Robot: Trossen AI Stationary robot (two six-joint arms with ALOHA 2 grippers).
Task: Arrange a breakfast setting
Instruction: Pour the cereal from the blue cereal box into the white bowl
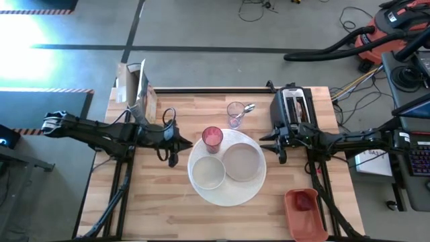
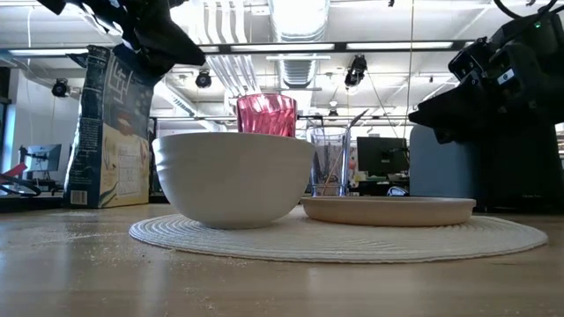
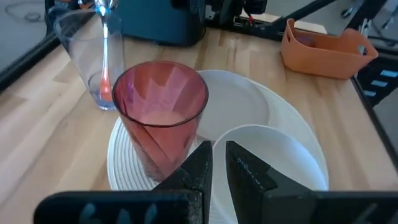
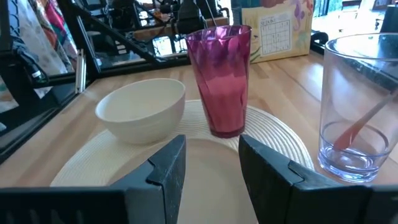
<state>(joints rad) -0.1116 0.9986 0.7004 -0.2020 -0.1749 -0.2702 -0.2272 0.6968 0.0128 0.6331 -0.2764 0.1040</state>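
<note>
White bowl [image 2: 233,176] foremost on placemat [image 1: 232,191] | left gripper [image 1: 176,143] jaws nearly closed, empty | right gripper [image 4: 211,163] jaws apart, empty | risk: either tips pink cup [image 1: 212,138]

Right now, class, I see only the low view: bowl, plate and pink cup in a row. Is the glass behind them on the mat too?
Observer: No. The clear glass, with the metal spoon in it, stands off the placemat, beside the toaster.
Operator: Any fruit?
Observer: A small red fruit lies in an orange tray on the right arm's side.
Operator: And the grippers?
Observer: The left gripper hovers beside the pink cup; the right gripper, open, beside the plate.
</note>
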